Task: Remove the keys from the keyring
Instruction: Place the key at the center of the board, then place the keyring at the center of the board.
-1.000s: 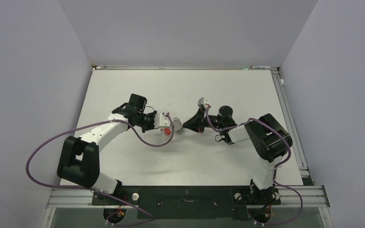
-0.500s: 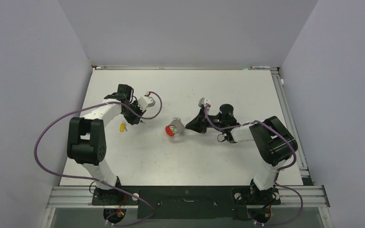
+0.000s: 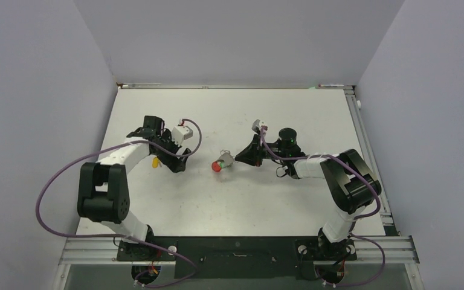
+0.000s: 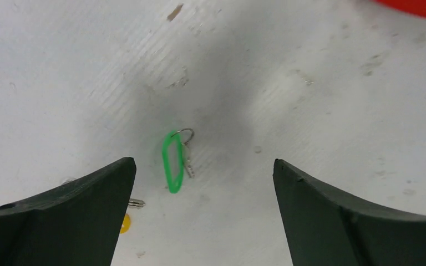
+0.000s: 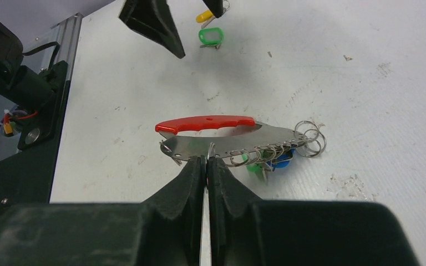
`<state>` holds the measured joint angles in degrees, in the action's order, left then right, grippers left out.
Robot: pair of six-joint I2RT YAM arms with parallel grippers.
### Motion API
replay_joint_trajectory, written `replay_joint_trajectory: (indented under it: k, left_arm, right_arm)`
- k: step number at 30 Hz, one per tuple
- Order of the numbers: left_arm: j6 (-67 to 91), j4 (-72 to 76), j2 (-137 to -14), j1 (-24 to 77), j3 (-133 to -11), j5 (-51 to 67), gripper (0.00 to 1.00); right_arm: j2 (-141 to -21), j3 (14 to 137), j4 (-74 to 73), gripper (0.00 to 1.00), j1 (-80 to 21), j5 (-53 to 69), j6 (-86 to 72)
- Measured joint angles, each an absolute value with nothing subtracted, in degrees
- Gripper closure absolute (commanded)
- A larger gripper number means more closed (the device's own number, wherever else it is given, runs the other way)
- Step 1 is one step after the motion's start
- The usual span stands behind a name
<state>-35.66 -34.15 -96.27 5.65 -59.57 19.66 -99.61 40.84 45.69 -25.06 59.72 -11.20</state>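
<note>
Our arms (image 3: 124, 154) are white shells between black joints, trailing purple cables (image 3: 38, 202), with matte black claw fingers (image 4: 61, 221).

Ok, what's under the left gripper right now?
A green-tagged key lies on the table below the open left gripper, touching neither finger. A yellow tag and the tip of its key's blade peek out beside one finger; the rest of that key is covered.

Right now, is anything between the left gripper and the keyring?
Nothing visible. The table between the open left gripper and the keyring, clamped by the right gripper, is bare. The green-tagged key and yellow-tagged key lie flat below the left gripper, short of that path.
</note>
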Motion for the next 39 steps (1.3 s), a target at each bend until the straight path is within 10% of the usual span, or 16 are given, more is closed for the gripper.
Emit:
replay_joint_trajectory:
  k: [16,23,31,34,39]
  left_arm:
    - [-31.5,-13.3,-86.2,19.8,-50.0,40.1,0.14]
    - [-30.5,-5.5,-86.2,25.0,-49.2,36.2,0.36]
    - [-28.1,2.8,-86.5,24.9,-48.0,34.6,0.94]
    - [-28.4,1.4,-86.5,24.9,-48.8,35.6,1.0]
    - [-29.4,-11.3,-86.4,25.1,-57.8,36.9,1.0]
  right_arm:
    - [-100.1,44.2,45.3,0.95,-25.1,56.9,-19.5]
    - [-100.2,45.1,44.9,0.95,-25.2,56.2,-20.4]
    - [-100.2,45.1,42.4,0.95,-25.2,55.9,-20.4]
    - [-99.9,45.1,42.1,0.94,-25.1,55.6,-20.3]
    - [-97.1,45.1,40.0,0.41,-24.4,56.3,-19.8]
